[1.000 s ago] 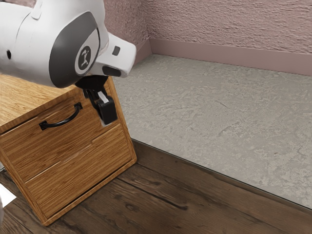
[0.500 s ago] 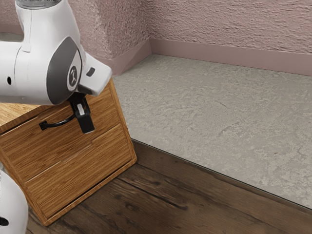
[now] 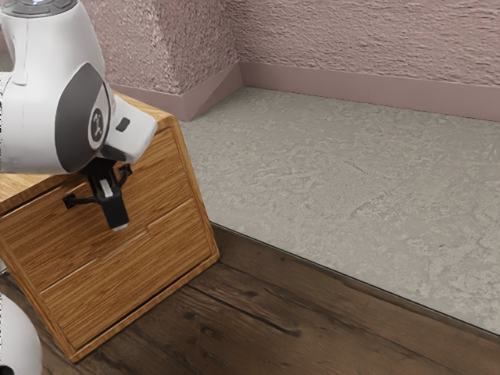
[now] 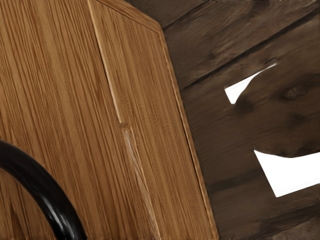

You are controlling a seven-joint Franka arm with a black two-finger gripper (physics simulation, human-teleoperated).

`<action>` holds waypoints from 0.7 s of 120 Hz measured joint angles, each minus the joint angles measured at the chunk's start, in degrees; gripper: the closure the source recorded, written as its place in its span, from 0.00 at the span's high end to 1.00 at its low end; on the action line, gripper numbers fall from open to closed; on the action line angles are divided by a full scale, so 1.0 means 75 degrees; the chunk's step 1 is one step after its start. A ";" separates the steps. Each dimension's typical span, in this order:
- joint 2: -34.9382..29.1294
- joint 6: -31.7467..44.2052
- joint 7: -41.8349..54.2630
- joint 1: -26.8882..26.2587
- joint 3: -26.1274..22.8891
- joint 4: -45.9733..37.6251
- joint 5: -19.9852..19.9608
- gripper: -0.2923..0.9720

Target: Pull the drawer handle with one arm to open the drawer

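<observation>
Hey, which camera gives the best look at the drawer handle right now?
The exterior view: the drawer handle shows in place on the upper drawer front, though the gripper covers its middle. The wrist view shows one curved black stretch of it.

even, soft light; faint shadows

1. A pink rough-plastered wall [image 3: 351, 31] closes the far side, with a corner toward the exterior view's left.
2. A smooth dusty-pink skirting board [image 3: 375, 87] lines its foot.
3. A grey mottled stone-like floor slab [image 3: 336, 187] spreads from the skirting toward the near right.
4. Dark brown wooden floor planks [image 3: 273, 328] lie nearest, meeting the slab along a straight diagonal edge.
</observation>
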 joint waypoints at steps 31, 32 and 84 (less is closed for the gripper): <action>-0.0002 -0.0207 -0.0876 0.0214 -0.0075 0.0047 0.0109 0.77; -0.0003 -0.0210 -0.0899 0.0220 -0.0077 0.0046 0.0110 0.77; -0.0101 -0.0325 -0.1787 0.0207 -0.0191 0.0048 0.0093 0.77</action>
